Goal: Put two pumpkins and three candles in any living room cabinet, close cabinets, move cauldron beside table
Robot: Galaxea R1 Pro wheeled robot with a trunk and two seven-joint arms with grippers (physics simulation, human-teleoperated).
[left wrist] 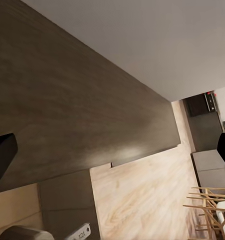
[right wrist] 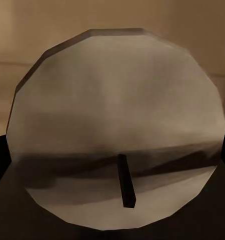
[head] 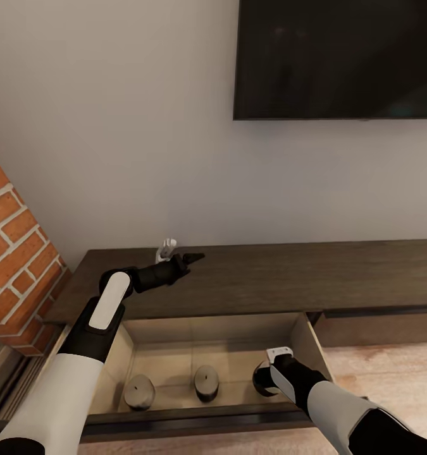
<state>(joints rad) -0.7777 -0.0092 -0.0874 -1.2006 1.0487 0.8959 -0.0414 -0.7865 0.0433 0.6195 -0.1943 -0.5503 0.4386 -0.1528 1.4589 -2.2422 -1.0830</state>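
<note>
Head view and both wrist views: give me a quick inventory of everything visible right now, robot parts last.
Squat grey-tan candles: two standing free in the open drawer; a third fills the right wrist view.
Long dark-brown wood cabinet: one, against the wall, left drawer open, pale beige inside.
Black wall-mounted screen: one, above the cabinet.
Red brick wall: one, left of the cabinet.
Left gripper: black, over the cabinet top, open.
Right gripper: black, down in the drawer, jaw state unclear.

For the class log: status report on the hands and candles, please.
Left hand open above the cabinet top. Right hand down in the open drawer, on third candle; grip unclear. Two candles already inside.
</note>
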